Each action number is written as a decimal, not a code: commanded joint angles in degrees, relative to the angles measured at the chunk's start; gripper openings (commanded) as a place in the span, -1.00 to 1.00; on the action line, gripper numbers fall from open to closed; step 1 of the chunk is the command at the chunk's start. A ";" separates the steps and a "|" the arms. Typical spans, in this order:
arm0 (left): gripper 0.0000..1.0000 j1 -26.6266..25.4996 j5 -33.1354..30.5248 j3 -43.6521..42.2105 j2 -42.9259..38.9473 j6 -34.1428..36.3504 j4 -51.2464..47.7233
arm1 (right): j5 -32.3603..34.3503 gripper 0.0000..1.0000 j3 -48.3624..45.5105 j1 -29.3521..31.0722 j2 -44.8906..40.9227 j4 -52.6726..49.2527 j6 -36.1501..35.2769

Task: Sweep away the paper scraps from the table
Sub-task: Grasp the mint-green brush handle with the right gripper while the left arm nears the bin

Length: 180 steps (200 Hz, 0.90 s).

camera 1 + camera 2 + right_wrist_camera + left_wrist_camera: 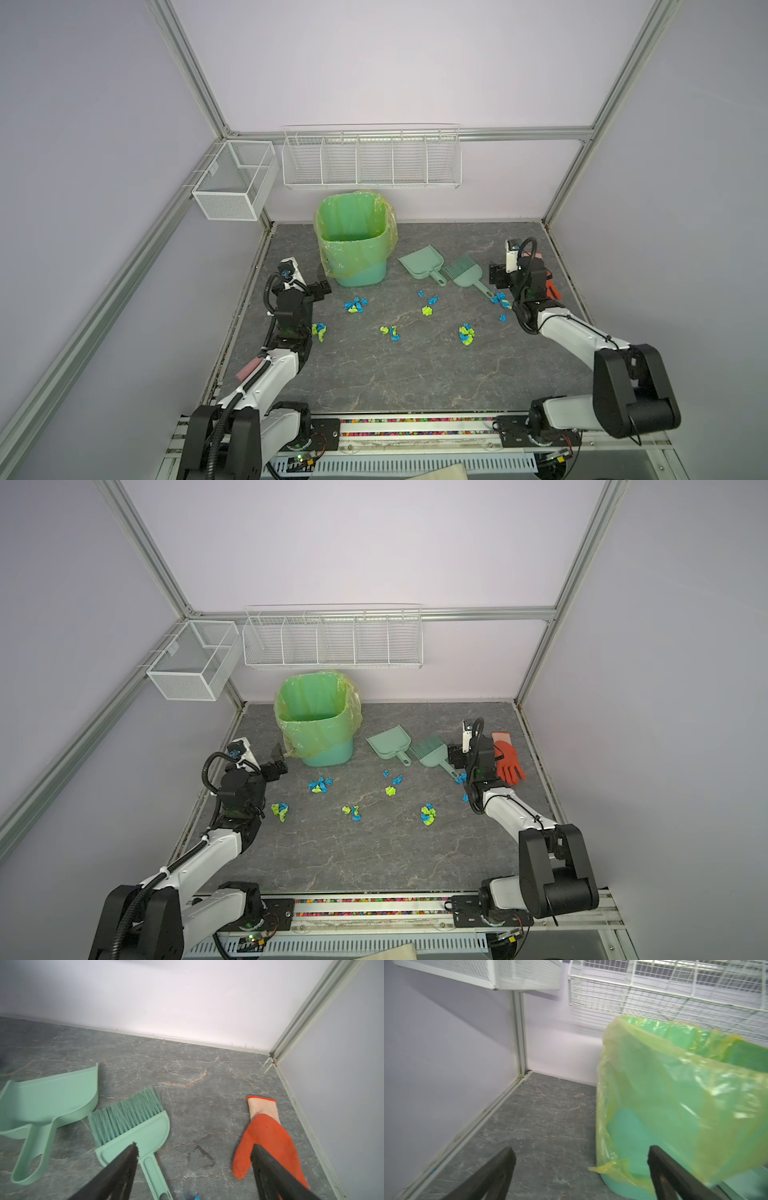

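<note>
Black left fingers [492, 1174] stand spread, empty, beside the mint plastic bin with yellow-green liner [633, 1132]; the right fingers [116, 1172], equally spread, hover near the mint plastic hand brush [141, 1126], between mint dustpan [47, 1101] and orange rubber glove [268, 1142]. Wadded blue and lime paper scraps [356, 305] lie scattered in clumps across the dark grey veined worktop [374, 374].

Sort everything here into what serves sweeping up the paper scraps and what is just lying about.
For the job: paper scraps, scattered on the table; dustpan; hand brush; lined bin.
Lying about: orange glove by the right edge; wire rack and mesh basket, hung above the table.
</note>
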 commanded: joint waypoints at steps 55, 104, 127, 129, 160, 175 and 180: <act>0.99 -17.89 0.92 8.76 -6.06 -6.05 -16.18 | -16.94 0.76 21.59 0.74 12.68 -39.67 -5.20; 0.99 -23.72 9.29 14.54 -2.58 -6.99 -22.46 | -14.30 0.78 24.01 0.74 18.16 -44.64 -10.42; 0.99 -25.34 11.25 15.23 -0.64 -6.67 -20.84 | -14.83 0.84 26.15 0.74 21.23 -46.52 -11.56; 0.99 -25.44 11.30 15.46 -0.44 -6.67 -20.90 | -14.79 0.85 26.48 0.74 21.58 -46.91 -11.68; 0.99 -26.22 12.91 20.28 3.00 -6.58 -22.95 | -12.32 0.89 29.36 0.74 25.17 -47.84 -12.75; 0.99 -26.28 13.45 21.97 3.92 -5.99 -23.93 | -12.26 0.92 29.69 0.65 25.56 -47.47 -13.19; 0.99 -26.26 13.45 22.29 4.15 -5.83 -24.16 | -12.34 0.95 29.93 0.65 25.93 -47.68 -13.40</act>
